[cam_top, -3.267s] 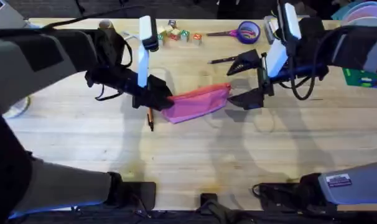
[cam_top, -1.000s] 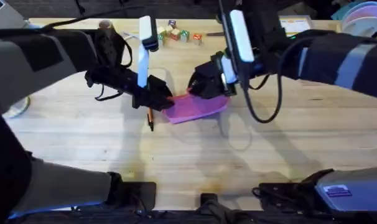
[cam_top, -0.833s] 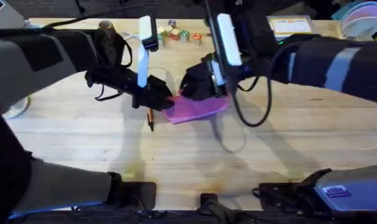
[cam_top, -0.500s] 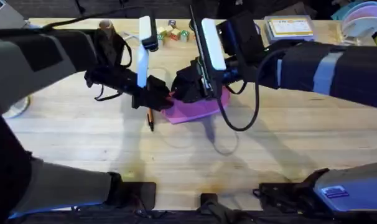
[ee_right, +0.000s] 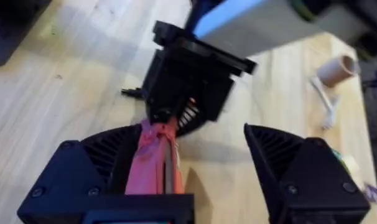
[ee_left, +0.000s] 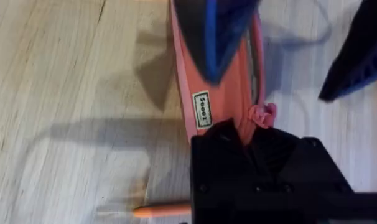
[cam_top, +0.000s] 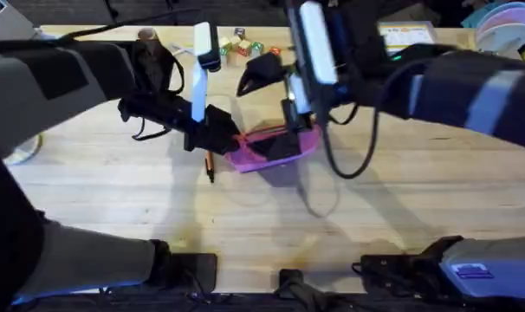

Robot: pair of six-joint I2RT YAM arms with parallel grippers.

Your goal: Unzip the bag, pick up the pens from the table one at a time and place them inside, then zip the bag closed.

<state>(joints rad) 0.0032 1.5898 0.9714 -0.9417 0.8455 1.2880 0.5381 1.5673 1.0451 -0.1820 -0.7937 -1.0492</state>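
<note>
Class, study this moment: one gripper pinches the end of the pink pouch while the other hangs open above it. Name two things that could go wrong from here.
1. The left gripper pinches only the very end of the bag; a hard pull elsewhere might tug the fabric free.
2. The orange pen lies right beside that gripper, so a dragged pouch could knock it away.

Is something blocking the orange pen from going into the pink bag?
Yes. The left gripper clamps the bag's end right beside the orange pen, and the right gripper sits open over the bag's opening.
</note>
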